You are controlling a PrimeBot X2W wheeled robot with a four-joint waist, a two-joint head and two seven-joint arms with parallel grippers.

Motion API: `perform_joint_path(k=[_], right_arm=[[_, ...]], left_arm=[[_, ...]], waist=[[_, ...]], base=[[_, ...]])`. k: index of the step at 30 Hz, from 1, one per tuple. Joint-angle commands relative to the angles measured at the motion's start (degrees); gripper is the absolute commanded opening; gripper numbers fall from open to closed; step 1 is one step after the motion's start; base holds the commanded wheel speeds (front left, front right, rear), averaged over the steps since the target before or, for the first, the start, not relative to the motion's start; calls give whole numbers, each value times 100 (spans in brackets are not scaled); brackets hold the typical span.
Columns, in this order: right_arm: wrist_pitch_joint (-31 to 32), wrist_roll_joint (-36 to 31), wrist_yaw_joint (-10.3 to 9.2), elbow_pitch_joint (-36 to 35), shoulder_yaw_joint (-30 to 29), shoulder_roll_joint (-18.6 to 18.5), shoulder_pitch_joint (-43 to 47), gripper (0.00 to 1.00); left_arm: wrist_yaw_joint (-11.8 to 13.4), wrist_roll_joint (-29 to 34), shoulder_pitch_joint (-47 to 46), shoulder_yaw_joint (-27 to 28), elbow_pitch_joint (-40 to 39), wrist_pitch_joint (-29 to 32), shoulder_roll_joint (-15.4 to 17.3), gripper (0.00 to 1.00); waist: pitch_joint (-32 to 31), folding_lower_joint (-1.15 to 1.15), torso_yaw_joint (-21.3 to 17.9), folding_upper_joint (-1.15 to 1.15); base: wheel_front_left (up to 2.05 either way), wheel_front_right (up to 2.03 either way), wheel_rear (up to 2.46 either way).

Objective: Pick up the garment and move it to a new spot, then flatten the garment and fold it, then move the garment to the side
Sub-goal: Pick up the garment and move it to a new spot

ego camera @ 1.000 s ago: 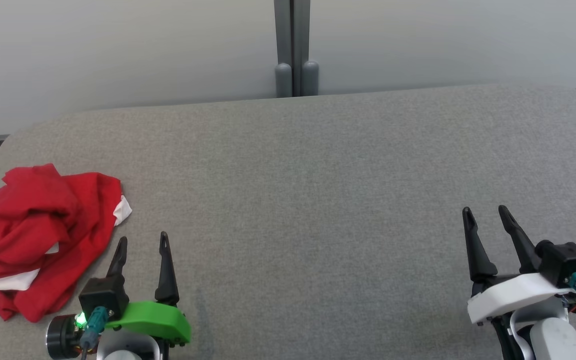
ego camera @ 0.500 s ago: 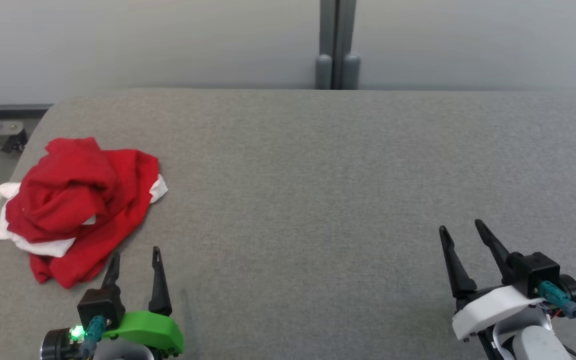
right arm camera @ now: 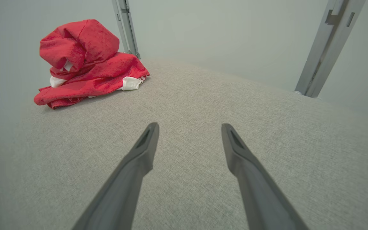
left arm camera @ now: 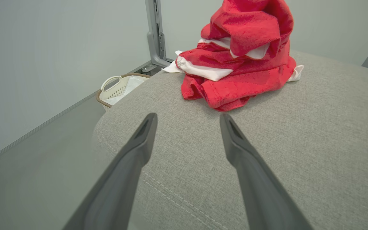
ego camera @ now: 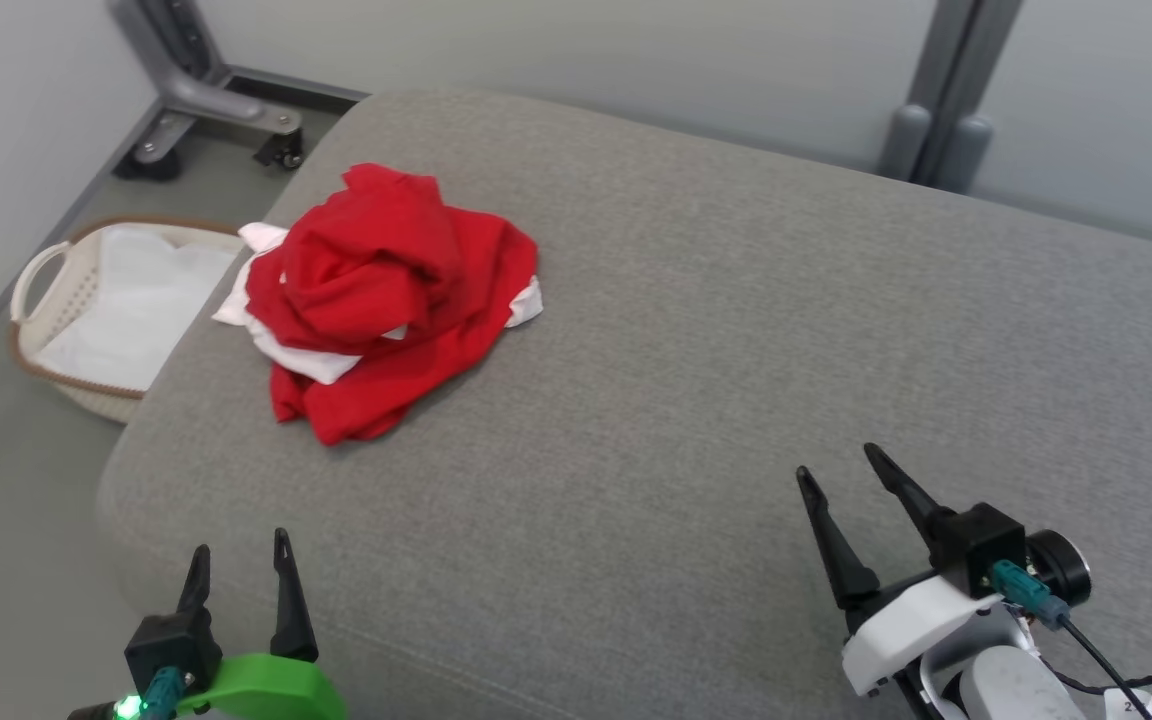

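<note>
Left end effector and right end effector are hovering wide open and empty, apparently readying to grasp the crumpled red garment.

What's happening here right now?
Nothing is being handled yet. A crumpled red and white garment lies in a heap near the far left corner of the grey cushion. A basket stands on the floor beside that corner. The left gripper and right gripper hover over the near side, fingers spread and empty, both apart from the garment.
</note>
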Motion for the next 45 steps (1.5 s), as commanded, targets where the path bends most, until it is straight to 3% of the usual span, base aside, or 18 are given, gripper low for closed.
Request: perform_joint_path(k=[1,5,15,24,28,36,43,45], right_arm=[[-12,45,-6,46,129,-51,-125,100],[-12,85,-6,181,387,-141,-281,100],[-12,-8,-6,114,353,-358,-240,100],[-12,-82,-6,-204,248,-678,-520,100],[-12,-100,-6,-342,281,-761,-662,100],[-12,-170,-6,-526,339,-714,-917,100],[-12,-163,-6,-569,371,-628,-1023,100],[-12,-174,-6,-567,318,-647,-982,100]], left_arm=[[40,-62,110,73,-71,-5,7,100],[59,-251,192,162,-140,-4,0,100],[-374,-489,-289,78,8,-4,7,100],[-816,-274,-1895,471,119,-4,21,100],[-926,-136,-2679,478,348,-5,253,100],[-952,-704,-3653,29,1605,-4,731,100],[-954,-1471,-3983,-385,2949,-5,906,100],[-954,-1691,-4000,-580,3106,-4,943,0]], waist=[[260,0,784,0],[379,0,823,0],[659,0,672,0],[1467,0,116,0],[1764,0,-88,0],[2097,0,-451,0],[2161,0,-709,0],[2145,0,-732,0]], base=[[0,0,0],[0,0,0],[0,0,0],[0,0,0],[0,0,0],[0,0,0],[0,0,0],[0,0,0]])
